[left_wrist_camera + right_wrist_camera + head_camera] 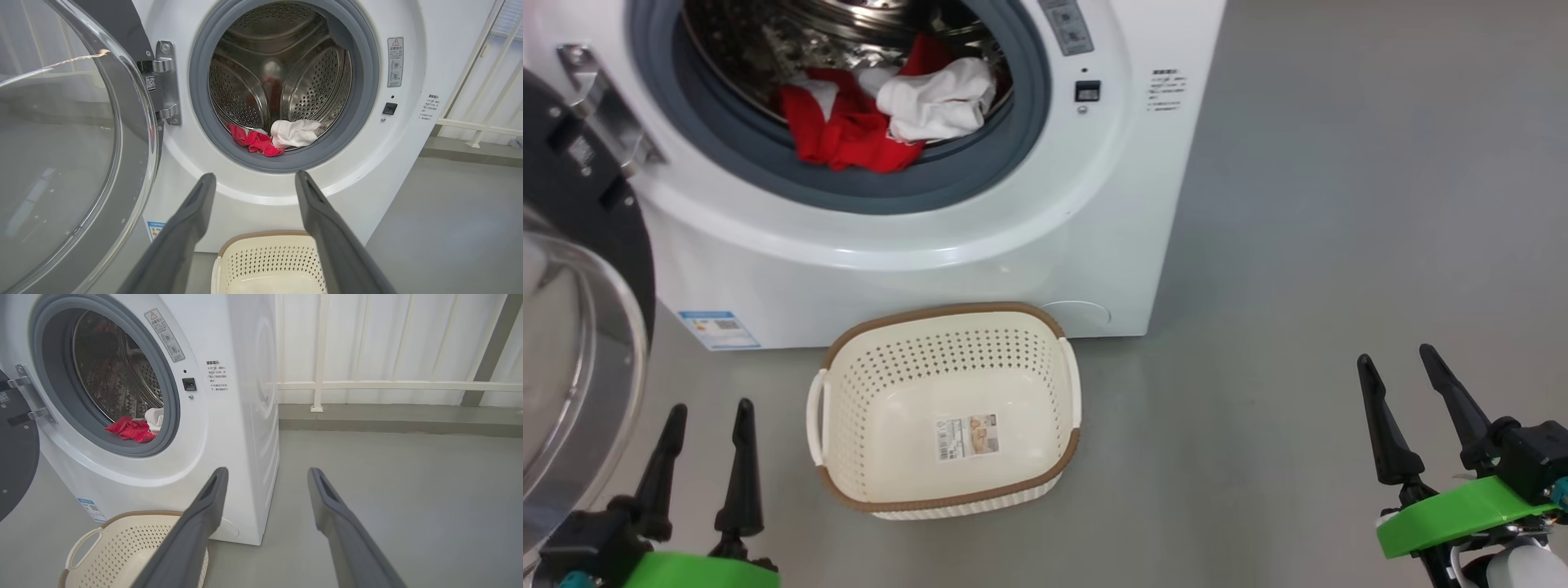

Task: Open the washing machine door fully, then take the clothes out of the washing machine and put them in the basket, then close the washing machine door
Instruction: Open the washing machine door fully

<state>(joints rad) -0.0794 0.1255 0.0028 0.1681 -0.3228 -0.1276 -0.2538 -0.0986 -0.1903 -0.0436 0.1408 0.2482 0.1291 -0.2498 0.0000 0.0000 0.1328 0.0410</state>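
While the door (580, 351) of the washing machine (1013, 237) stands open at the left, the red and white clothes (882, 114) lie inside at the front, the basket (947, 310) sits on the floor (1339, 204) just before the machine, and the left gripper (709, 406) and right gripper (1395, 355) are spread wide, holding nothing.

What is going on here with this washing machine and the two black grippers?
Laundry is about to be unloaded from the washing machine. The washing machine door is swung open to the left, and the clothes, red and white, lie in the drum. The basket stands empty on the floor before the machine. The left gripper and the right gripper are open, hold nothing, and hover on either side of the basket.
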